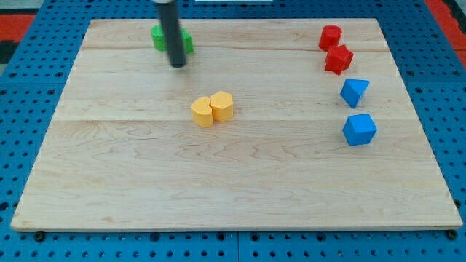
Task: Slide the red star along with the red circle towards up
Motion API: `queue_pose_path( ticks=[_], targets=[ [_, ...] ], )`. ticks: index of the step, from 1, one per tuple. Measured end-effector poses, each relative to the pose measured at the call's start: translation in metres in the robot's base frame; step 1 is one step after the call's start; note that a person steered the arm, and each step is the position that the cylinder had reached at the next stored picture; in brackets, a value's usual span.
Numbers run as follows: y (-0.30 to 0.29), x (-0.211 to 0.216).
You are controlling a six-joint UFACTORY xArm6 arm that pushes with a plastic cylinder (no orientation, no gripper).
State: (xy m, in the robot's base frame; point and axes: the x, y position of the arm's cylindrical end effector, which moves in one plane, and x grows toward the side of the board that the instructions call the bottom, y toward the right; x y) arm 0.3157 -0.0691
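My tip [178, 65], the lower end of the straight dark rod that serves as the hand, has nothing to open or close and holds nothing; it rests on the pale wooden desk [233, 175] in the far left part. It stands just in front of two green blocks [169, 38], which the rod partly hides, so their shapes cannot be told.

Nearer and to the right, about mid-desk, two yellow blocks touch side by side: the left yellow block [202, 112] and the right yellow block [222, 105].

Well apart from my tip, at the far right, sits the red circle block [330, 37], with the red star block [338, 59] touching it just nearer. Nearer again lie a blue angular block [354, 92] and a blue cube-like block [360, 129], close together but apart.
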Motion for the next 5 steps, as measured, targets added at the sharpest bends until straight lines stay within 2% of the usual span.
queue_pose_path(
  ticks=[1, 3, 4, 5],
  targets=[
    [0.059, 0.0],
    [0.174, 0.031],
    [0.226, 0.028],
    [0.231, 0.036]
  ],
)
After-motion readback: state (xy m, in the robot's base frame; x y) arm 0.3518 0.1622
